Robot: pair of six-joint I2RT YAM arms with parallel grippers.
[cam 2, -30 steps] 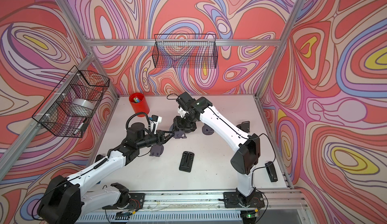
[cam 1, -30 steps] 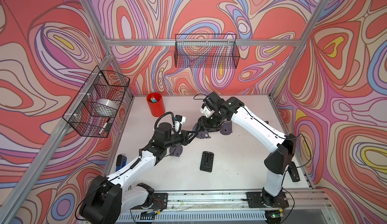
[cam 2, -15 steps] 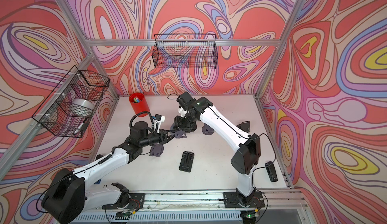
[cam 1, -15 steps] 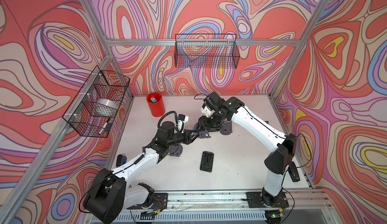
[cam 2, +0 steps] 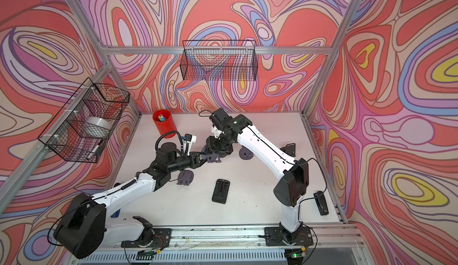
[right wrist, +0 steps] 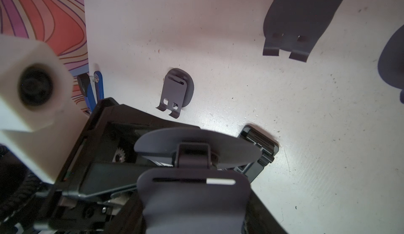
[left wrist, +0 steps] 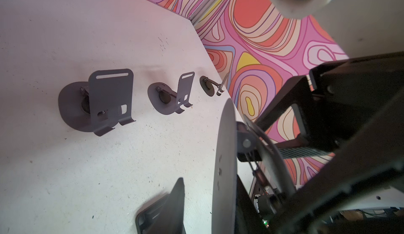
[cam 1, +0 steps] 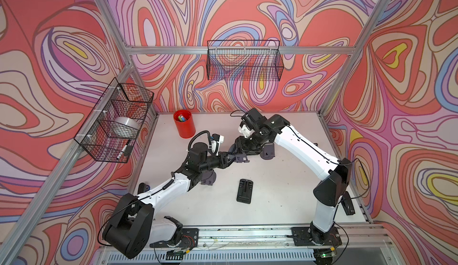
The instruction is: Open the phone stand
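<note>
Phone stand (cam 1: 240,158), gripped, bridges left end effector (cam 1: 229,161) and right end effector (cam 1: 244,151).

Six phone stands (left wrist: 109,95) (left wrist: 157,106) (left wrist: 207,88) (cam 1: 244,191) (cam 1: 207,177) (right wrist: 192,200) (one aloft), two wire baskets (cam 1: 244,73) (cam 1: 99,149) — one red cup (cam 1: 184,128)

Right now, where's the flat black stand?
In both top views the black stand lies flat on the table, front middle, just right of a grey stand.
</note>
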